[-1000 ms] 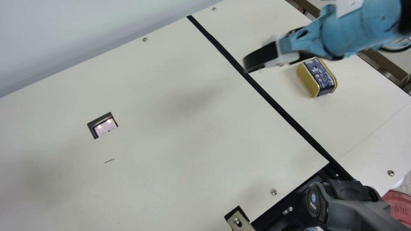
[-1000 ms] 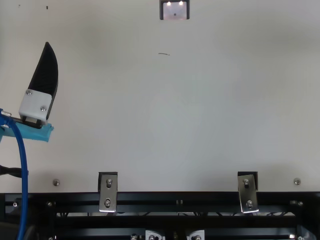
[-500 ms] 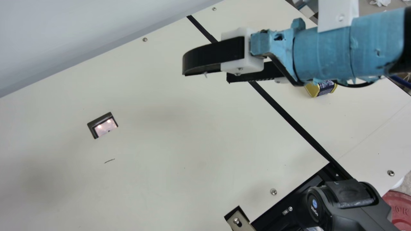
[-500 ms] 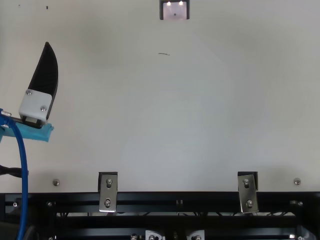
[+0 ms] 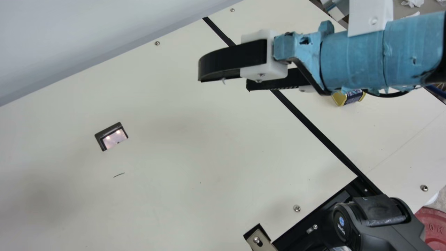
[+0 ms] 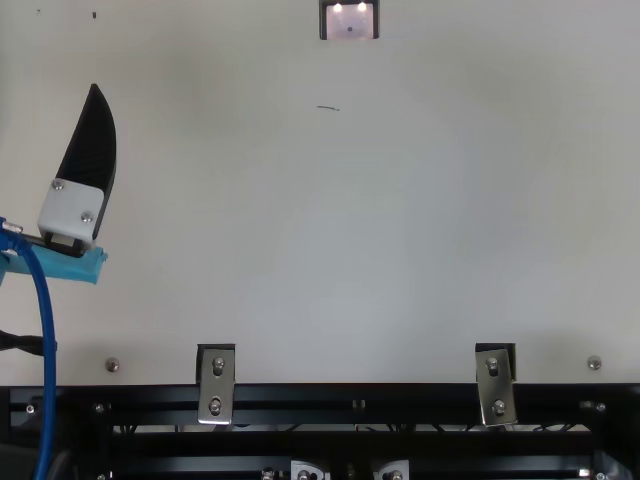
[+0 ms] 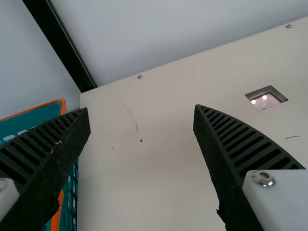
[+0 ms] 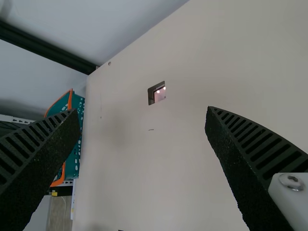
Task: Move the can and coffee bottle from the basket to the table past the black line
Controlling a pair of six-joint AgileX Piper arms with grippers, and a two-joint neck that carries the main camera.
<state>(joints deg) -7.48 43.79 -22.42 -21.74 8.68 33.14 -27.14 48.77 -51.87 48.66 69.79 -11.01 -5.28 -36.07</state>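
One gold can [image 5: 353, 97] lies on the table [image 5: 209, 157] past the black line [image 5: 313, 130], partly hidden by the outstretched right arm [image 5: 352, 57] in the main view. The right gripper [image 5: 223, 78] and left gripper [image 6: 90, 145] are spread, holding nothing; the left wrist view catches a teal basket [image 7: 41, 114], its inside mostly hidden.

Bright diffuse light, soft shadows across the table [image 5: 216, 157], two glints in the cutout [image 5: 114, 138]

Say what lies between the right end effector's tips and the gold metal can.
Main view: the straight black line on the cream table, between the right end effector and can.
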